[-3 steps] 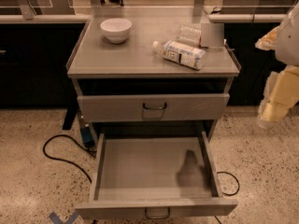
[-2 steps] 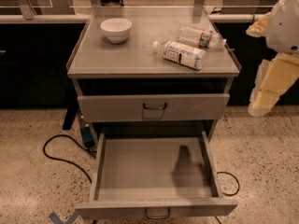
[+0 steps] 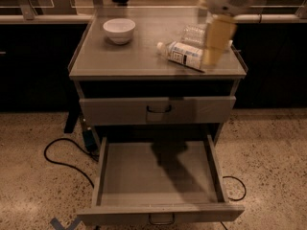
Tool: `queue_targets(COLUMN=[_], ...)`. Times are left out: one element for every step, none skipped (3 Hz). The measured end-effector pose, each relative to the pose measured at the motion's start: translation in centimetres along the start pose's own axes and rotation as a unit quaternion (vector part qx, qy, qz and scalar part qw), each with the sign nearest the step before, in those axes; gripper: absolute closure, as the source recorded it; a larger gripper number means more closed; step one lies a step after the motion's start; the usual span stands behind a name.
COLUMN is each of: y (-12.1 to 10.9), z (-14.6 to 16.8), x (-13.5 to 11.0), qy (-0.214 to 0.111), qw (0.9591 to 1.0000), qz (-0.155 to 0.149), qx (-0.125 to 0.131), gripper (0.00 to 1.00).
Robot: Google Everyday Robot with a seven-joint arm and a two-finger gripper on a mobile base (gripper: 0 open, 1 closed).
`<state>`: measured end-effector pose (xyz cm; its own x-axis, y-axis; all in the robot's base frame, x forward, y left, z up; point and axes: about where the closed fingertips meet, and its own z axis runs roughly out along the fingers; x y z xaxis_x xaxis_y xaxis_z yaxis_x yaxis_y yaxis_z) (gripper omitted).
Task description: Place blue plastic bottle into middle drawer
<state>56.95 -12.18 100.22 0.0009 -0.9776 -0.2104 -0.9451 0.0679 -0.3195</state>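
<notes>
The blue plastic bottle [image 3: 183, 54] lies on its side on the grey cabinet top [image 3: 124, 59], right of centre, white cap pointing left. My gripper [image 3: 212, 51] hangs from the arm at the top right. It is well above the cabinet top and hides the bottle's right end. The middle drawer [image 3: 160, 213] is pulled out wide below, and its grey inside holds nothing but the arm's shadow. The upper handled drawer [image 3: 158, 110] is closed.
A white bowl [image 3: 119, 30] stands at the back left of the cabinet top. A clear ribbed bottle [image 3: 194, 33] lies behind the blue one. A black cable [image 3: 60, 159] loops on the speckled floor to the left. Dark counters run behind the cabinet.
My arm has swung left from beside the cabinet's right edge to over its top, above the blue bottle. The bottles, bowl and drawers have not moved.
</notes>
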Motion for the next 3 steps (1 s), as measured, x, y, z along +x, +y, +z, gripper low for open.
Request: queue_targets(y=[-2.8, -2.9, -6.1], z=[0.1, -0.1, 1.9], x=[-5.2, -5.4, -4.1], qy=[-0.033, -0.035, -0.037], qw=[0.9989, 0.9987, 0.9988], qz=[-0.031, -0.031, -0.020], qx=[0.016, 0.020, 0.025], gripper=[0.00, 0.00, 0.00])
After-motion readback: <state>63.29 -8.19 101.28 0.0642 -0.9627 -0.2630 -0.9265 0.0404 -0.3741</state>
